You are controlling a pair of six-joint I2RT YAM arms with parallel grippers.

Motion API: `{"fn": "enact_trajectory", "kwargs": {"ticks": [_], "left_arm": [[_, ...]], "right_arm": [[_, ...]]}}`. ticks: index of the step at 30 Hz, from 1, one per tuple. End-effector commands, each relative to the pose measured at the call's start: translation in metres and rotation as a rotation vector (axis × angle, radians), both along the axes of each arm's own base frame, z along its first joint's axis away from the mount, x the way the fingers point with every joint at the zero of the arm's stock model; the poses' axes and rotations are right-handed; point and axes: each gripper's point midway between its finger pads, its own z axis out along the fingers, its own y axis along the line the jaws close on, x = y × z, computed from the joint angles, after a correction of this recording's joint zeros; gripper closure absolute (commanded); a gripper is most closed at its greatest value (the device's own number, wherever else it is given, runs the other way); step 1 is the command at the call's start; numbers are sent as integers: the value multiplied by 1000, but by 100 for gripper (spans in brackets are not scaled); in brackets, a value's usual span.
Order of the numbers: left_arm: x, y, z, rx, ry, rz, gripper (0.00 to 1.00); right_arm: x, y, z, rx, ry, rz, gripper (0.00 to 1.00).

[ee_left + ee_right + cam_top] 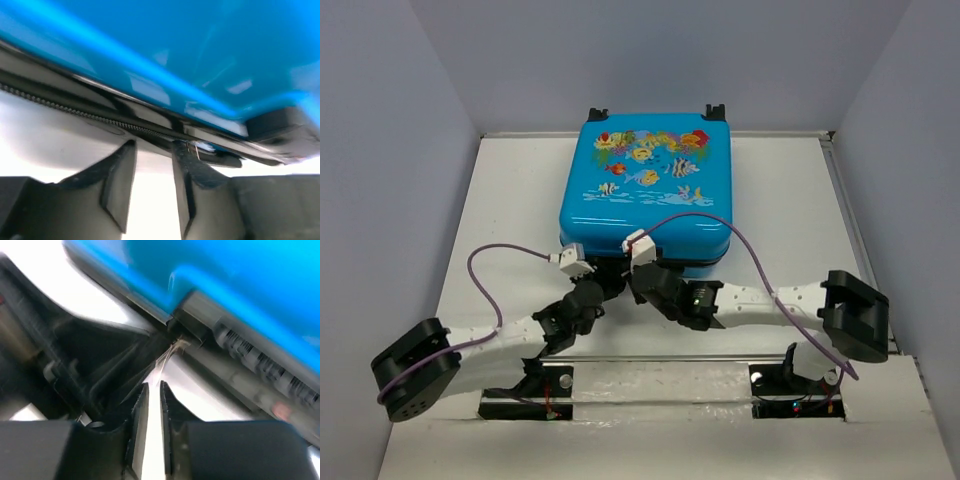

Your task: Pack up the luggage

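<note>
The luggage (645,190) is seen lying flat and zipped shut at the far middle of the table (500,200), fish print turned up, with both arms stretched to its near edge. The left gripper (154,146) is held spread, its 2 fingers parted just below the zipper (75,111), bare table showing between them and nothing pinched. The right gripper (153,386) is seen almost pressed together by the blue shell's near edge, only a thin slit between its 2 fingers and nothing made out there through the blur.
</note>
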Motion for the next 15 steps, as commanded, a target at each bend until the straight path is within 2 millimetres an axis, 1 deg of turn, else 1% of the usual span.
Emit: {"fn": "enact_trajectory", "kwargs": {"ticks": [1,2,3,4,5,6,7,8,9,10,11,12,13,14,15], "left_arm": [[-12,1,46,-53,-85,-78,36],[-18,8,38,-14,-53,-85,13],[-21,12,42,-12,-51,-88,8],[-23,15,56,-31,-64,-89,5],[-30,25,64,-24,-71,-96,3],[-32,29,81,-40,-88,-93,3],[-35,34,93,-45,-103,-93,3],[-39,43,114,-55,-128,-89,3],[-41,47,127,-60,-143,-89,3],[-42,51,130,-30,-136,-86,3],[-41,52,139,-15,-144,-82,1],[-38,56,167,-4,-181,-70,1],[-30,51,165,60,-159,-61,1],[-25,48,173,87,-162,-67,1],[-9,48,188,143,-171,-42,1]], "right_arm": [[-67,24,83,329,61,236,39],[-71,15,79,316,83,229,25],[-74,6,77,301,105,221,16],[-78,-9,63,219,146,206,6],[-81,-17,69,224,167,191,4],[-83,-26,70,190,182,184,2],[-85,-29,75,197,186,186,2],[-86,-34,88,217,176,194,2],[-86,-34,104,248,158,202,2],[-84,-38,117,262,123,202,1],[-76,-42,129,277,95,185,0],[-57,-55,142,292,65,127,0],[-41,-65,163,312,23,77,0],[-26,-76,172,322,6,30,0],[6,-102,186,336,-21,-65,0]]}}
